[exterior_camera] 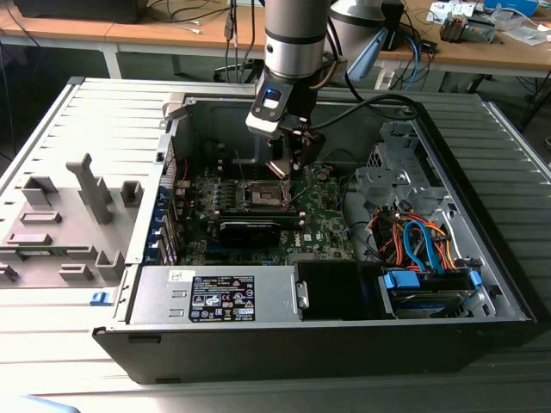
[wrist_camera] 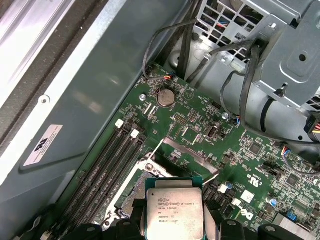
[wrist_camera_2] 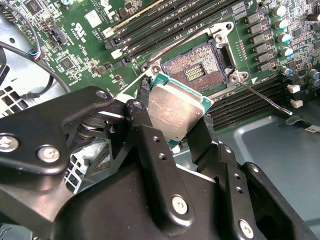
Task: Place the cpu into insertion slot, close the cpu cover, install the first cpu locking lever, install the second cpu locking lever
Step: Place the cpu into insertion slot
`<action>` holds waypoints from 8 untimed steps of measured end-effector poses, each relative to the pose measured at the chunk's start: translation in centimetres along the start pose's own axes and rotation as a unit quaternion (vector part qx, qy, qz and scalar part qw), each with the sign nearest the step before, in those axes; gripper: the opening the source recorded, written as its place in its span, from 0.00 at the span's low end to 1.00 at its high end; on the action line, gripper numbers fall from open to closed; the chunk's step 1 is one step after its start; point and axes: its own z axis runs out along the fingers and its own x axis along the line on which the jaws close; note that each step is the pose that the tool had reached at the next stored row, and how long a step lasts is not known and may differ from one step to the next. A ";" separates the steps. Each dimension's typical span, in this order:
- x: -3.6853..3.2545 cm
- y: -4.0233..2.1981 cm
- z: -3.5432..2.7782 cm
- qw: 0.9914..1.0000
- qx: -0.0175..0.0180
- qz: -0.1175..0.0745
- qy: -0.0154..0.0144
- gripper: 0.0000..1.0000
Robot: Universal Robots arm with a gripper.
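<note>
Even, diffuse light; soft shadows; dull sheen on cpu (wrist_camera_2: pixel 175 112).

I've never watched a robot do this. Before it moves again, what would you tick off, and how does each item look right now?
1. Chip gripped: the cpu sits between the fingers of the claw. Ok.
2. Slot empty: the insertion slot shows bare contacts. Ok.
3. Slot uncovered: nothing lies over it. Ok.
4. Lever out of the way: a thin locking lever sticks out beside the slot. Ok.
5. Chip squared up with the slot: cannot tell.
</note>
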 end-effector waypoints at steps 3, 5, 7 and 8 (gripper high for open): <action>0.00 0.00 0.02 1.000 0.000 0.001 0.000 0.55; 0.00 0.00 0.04 1.000 0.000 0.001 0.000 0.55; 0.00 0.00 0.05 1.000 0.000 0.002 0.000 0.55; 0.00 0.00 0.05 1.000 0.000 0.002 -0.001 0.55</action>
